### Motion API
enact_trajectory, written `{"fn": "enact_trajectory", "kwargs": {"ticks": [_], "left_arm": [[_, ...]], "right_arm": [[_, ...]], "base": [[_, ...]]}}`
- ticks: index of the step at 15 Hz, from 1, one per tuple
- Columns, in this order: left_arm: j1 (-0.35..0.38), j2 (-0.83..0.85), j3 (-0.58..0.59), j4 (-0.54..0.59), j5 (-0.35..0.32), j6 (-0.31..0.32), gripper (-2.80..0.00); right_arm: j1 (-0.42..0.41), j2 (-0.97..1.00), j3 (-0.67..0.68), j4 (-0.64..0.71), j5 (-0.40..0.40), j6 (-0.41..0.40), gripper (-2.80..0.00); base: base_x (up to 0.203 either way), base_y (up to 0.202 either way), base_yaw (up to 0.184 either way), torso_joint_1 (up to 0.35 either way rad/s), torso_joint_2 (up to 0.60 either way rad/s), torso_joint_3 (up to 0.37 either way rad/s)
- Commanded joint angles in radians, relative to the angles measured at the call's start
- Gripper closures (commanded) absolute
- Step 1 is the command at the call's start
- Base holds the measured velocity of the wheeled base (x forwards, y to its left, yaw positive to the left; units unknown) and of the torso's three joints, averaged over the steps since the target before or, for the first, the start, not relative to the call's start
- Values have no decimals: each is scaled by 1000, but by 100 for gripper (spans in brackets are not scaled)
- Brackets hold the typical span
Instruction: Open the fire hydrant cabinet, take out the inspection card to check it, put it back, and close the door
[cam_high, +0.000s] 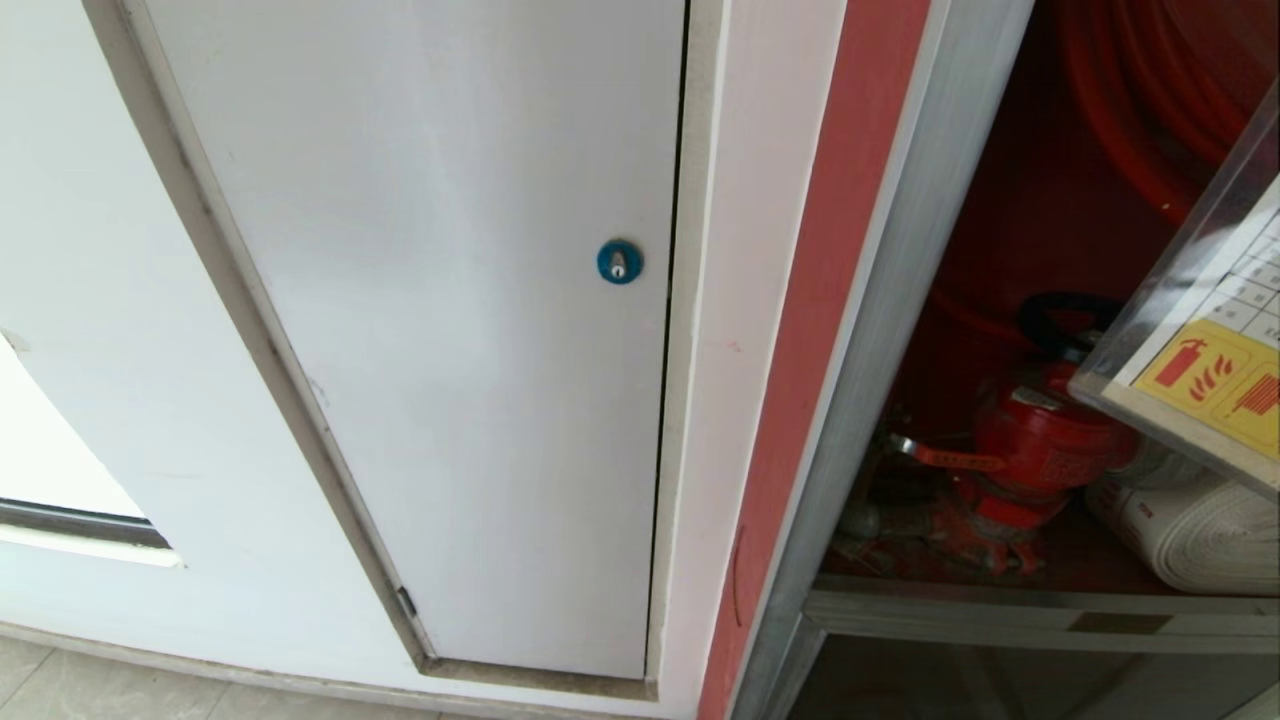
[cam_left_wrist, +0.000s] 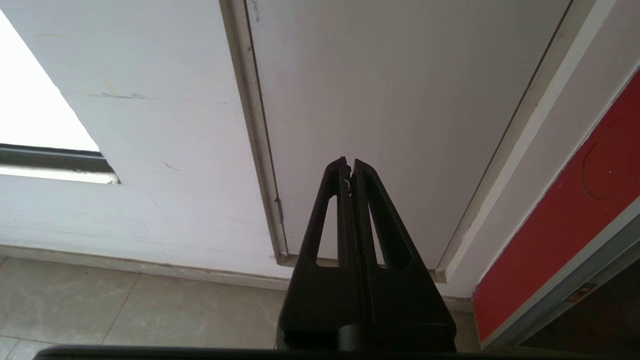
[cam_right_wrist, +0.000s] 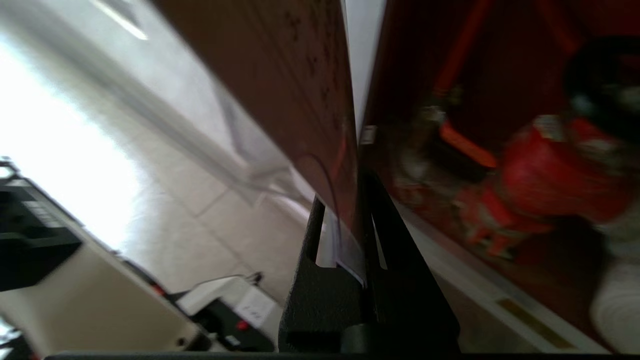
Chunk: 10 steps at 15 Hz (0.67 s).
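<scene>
The fire hydrant cabinet (cam_high: 880, 330) stands open, its red interior showing the red hydrant valve (cam_high: 1040, 440), the red hose reel (cam_high: 1150, 90) above it and the white rolled hose (cam_high: 1200, 530) on the cabinet floor. The inspection card (cam_high: 1215, 375), in its clear plastic sleeve, is out of the cabinet and held up at the right edge of the head view, tilted, with its yellow band of red fire icons at the low end and the ruled grid above. In the right wrist view the right gripper (cam_right_wrist: 356, 200) is clamped on one end of the card (cam_right_wrist: 300, 100), which runs edge-on between the two fingers; the view is smeared there, so how deep the bite goes cannot be told. The left gripper (cam_left_wrist: 350, 165) is closed on nothing and parked low, pointing at the white panel door (cam_high: 450, 300) with the round blue lock (cam_high: 619, 262). The step appears to be the checking of the card. The risks lie in the thin grip: the slick sleeve could slide out of the fingers if the wrist swings fast, and the card's long free end could catch on the cabinet's metal frame or the valve's handwheel on the way back in. The cabinet's glass door is not in view, so its position cannot be judged.
</scene>
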Motion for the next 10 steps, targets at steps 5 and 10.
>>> {"fn": "enact_trajectory", "kwargs": {"ticks": [5,10], "left_arm": [[0,1,0,0,-1,0,0],[0,1,0,0,-1,0,0]], "right_arm": [[-2,-69,8,17,-335,-315,0],[-2,-80,23,11,-573,-528,0]], "base": [[0,0,0,0,0,0],[0,0,0,0,0,0]]}}
